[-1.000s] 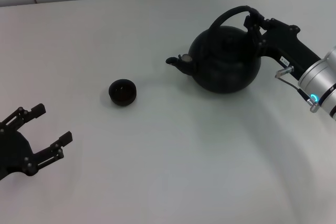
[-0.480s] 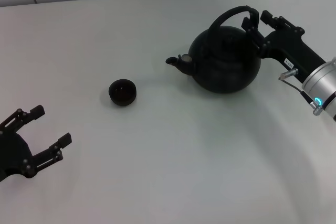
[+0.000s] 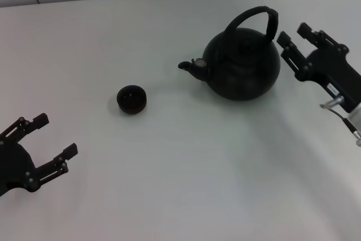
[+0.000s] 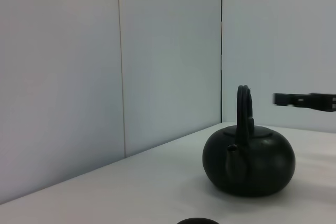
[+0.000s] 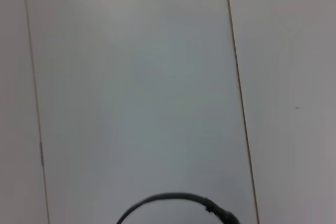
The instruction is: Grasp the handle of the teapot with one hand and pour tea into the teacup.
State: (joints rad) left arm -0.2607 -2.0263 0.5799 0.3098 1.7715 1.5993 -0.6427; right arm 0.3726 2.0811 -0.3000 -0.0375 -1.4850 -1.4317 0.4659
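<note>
The matte-black teapot (image 3: 242, 66) stands upright on the white table, its spout (image 3: 192, 68) turned toward the small dark teacup (image 3: 131, 99) to its left. Its arched handle (image 3: 260, 15) rises over the lid, free of any grip. My right gripper (image 3: 295, 34) is open just to the right of the handle, apart from it. My left gripper (image 3: 55, 135) rests open at the near left, well short of the cup. From the left wrist the teapot (image 4: 249, 161) shows with the right gripper's fingertips (image 4: 287, 99) beside the handle (image 4: 244, 107). The right wrist view catches only the handle's arc (image 5: 173, 203).
A white table (image 3: 186, 173) carries everything. A pale panelled wall (image 4: 105, 66) runs behind its far edge.
My right gripper let go of the teapot's handle, opened, and drew back to the right. The teapot stayed standing in place. The left arm barely moved.
</note>
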